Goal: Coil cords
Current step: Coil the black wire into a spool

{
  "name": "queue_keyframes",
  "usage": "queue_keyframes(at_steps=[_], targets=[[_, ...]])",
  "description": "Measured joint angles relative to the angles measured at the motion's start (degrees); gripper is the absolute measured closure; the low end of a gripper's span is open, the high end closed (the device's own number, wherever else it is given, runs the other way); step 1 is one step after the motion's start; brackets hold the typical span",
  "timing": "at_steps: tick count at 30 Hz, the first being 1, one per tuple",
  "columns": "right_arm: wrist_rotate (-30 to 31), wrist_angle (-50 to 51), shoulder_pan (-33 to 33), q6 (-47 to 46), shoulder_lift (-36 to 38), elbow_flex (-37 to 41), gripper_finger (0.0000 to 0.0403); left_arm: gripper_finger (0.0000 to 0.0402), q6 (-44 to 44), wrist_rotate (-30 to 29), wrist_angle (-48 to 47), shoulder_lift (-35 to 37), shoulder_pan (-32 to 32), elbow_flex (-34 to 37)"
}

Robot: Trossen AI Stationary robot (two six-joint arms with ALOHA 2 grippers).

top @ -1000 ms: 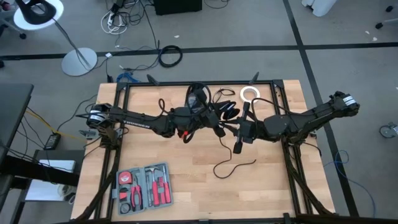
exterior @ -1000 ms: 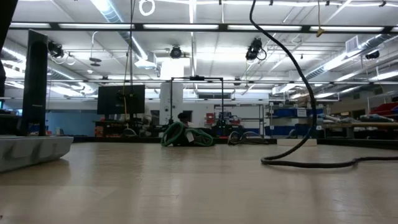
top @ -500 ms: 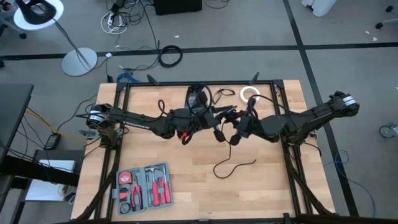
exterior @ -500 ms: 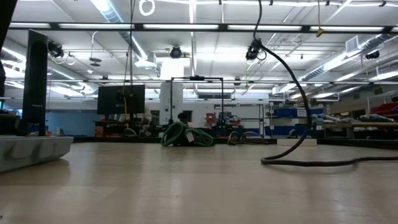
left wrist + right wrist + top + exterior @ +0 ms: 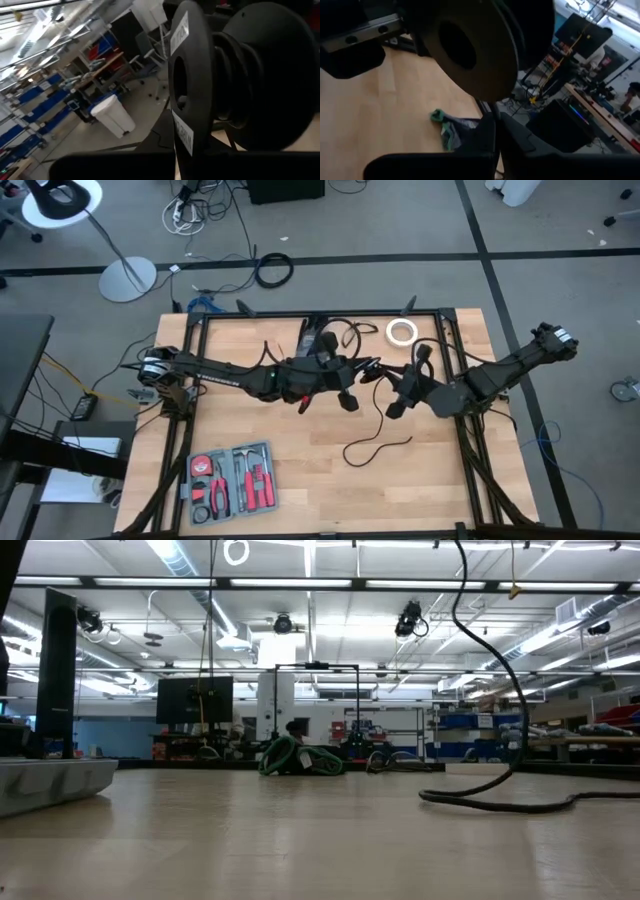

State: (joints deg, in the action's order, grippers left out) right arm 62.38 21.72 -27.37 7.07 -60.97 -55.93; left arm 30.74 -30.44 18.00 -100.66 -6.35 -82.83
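Looking down on the worktop (image 5: pixel 300 470), you have both arms meeting near the frame's centre. Your left pincer (image 5: pixel 345 380) sits just right of centre, your right pincer (image 5: pixel 405 385) just right of it, the two close together above the wood. Both pincers are shut, but I cannot tell you whether they grip anything thin.

A thin black cord (image 5: pixel 378 445) lies in a loose wavy line below the right pincer, lower centre of the frame; a strand runs up from it toward the pincers. In the low view that cord (image 5: pixel 500 802) rests on the wood at right and climbs in a curve out of the upper frame. More black cord (image 5: pixel 340 332) is tangled at the upper centre, behind the left arm.

A white tape roll (image 5: pixel 402 331) lies flat at upper centre-right. An open tool case (image 5: pixel 232 480) with red-handled tools sits lower left.
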Motion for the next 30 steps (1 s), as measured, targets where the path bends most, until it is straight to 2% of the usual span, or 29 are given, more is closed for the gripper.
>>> queue_keyframes(at_steps=[7, 11, 13, 16, 18, 22, 27, 30], targets=[[0.4, 2.3, -2.1, -0.8, 0.2, 0.0, 0.0391, 0.0402, -0.4, -1.4, -7.5, 0.1, -0.5, 0.0], [-1.2, 3.3, -2.6, -3.5, 0.1, 0.1, 0.0372, 0.0402, 0.5, -2.9, -10.4, 0.2, -0.5, 0.0], [-0.8, 4.7, -2.6, -6.5, -0.5, 0.1, 0.0357, 0.0402, 2.4, -3.4, -10.5, 0.2, -0.6, 0.0], [4.5, 9.7, -2.5, -14.8, -1.9, 0.1, 0.0339, 0.0402, 5.3, -4.0, -10.4, 0.2, -1.2, 0.0], [5.2, 12.5, -2.0, -18.9, -3.1, 0.1, 0.0334, 0.0402, 7.4, -4.0, -10.3, 0.2, -1.8, 0.0], [4.1, 14.6, -1.5, -25.8, -5.3, 0.1, 0.0335, 0.0402, 12.3, -4.5, -10.2, 0.2, -2.9, 0.0], [-4.3, 14.5, -1.5, -33.8, -5.9, 0.2, 0.034, 0.0402, 14.0, -5.1, -10.1, 0.7, -3.6, 0.0], [-6.3, 14.0, -2.5, -38.2, -5.9, 1.8, 0.0341, 0.0402, 14.0, -5.0, -9.9, 1.0, -3.9, 0.0]])
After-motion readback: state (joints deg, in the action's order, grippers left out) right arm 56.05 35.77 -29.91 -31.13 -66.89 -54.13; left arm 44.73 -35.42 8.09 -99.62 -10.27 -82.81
